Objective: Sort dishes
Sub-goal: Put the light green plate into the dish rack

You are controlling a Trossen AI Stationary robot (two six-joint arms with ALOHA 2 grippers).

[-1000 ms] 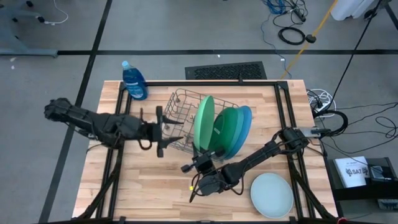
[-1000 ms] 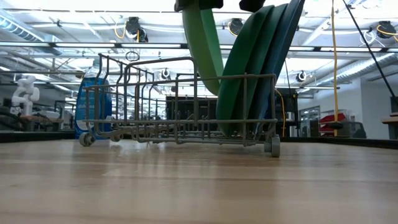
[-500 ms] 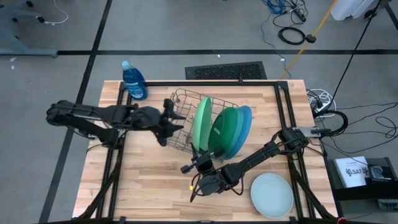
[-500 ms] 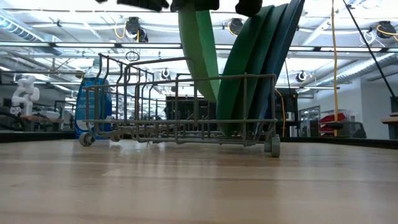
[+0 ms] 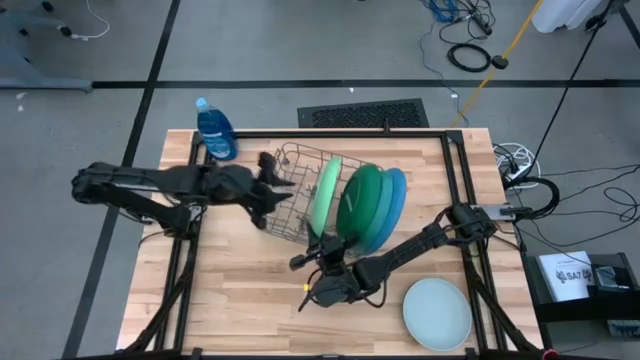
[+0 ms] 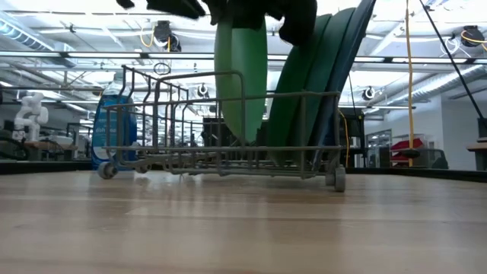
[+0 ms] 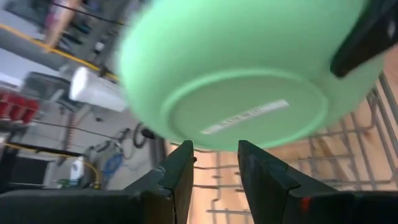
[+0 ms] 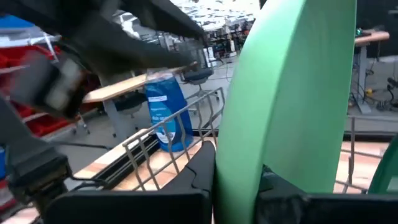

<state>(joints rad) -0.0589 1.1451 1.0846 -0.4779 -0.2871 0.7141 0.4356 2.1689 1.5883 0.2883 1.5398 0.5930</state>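
Right gripper (image 5: 331,243) fingers visible on either side of light green plate (image 5: 322,194).

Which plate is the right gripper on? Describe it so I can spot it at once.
Find the grey wire rack in the middle of the table. Plates stand on edge in it; the right gripper clamps the light green plate, the palest one, at the row's left end, apart from the darker green and blue ones.

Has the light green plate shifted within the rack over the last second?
Yes. Held by the right gripper, the light green plate has moved toward the bottle end of the rack, away from the other plates.
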